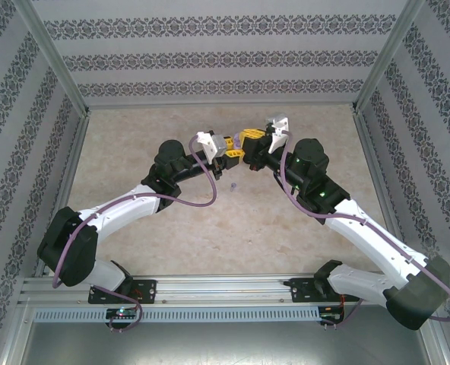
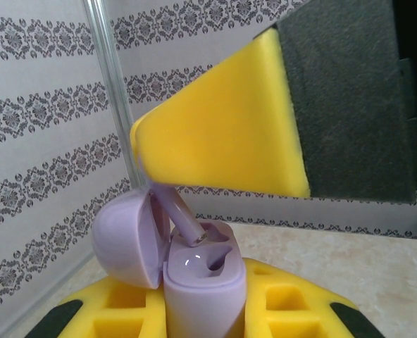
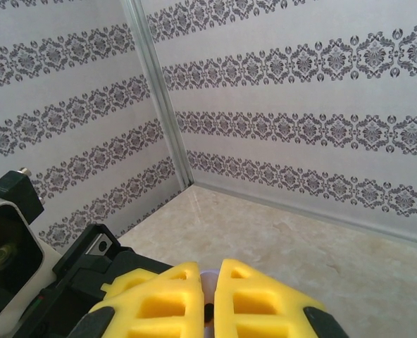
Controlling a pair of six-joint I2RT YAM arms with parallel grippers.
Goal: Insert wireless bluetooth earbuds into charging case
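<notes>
**Lilac bud at the mouth of its case, both claws clenched**

Top view: the 2 arms meet just above frame centre, over the beige counter [image 1: 134, 251]. Left claw [image 1: 231, 154] & right claw [image 1: 252, 144] sit tip to tip, their yellow ends nearly touching. Just below them, near frame centre, a lilac speck [image 1: 233, 183] lies on the counter, apart from both claws. It's too small to tell what it is.

Left wrist view: left claw [image 2: 205, 313], bottom centre, is clenched on the charging case [image 2: 201, 282]. The case is lilac & stands upright btw the yellow sides. Its lid [image 2: 124, 239] is swung open to the left. The lilac earbud [image 2: 182, 220] sits lower centre, slanting down to the right. Its lower end is at the case's left socket; can't tell if it's seated. Its upper end runs under the right claw [image 2: 159, 162], which comes in wide & yellow from the upper right.

Right wrist view: right claw [image 3: 208, 282], bottom centre, has its yellow sides drawn close w/ a sliver of lilac in the gap, i.e. clenched on the earbud. Beyond it are the counter [image 3: 300, 232], a patterned wall [image 3: 300, 127] & a metal post [image 3: 156, 91] in the upper left.
</notes>
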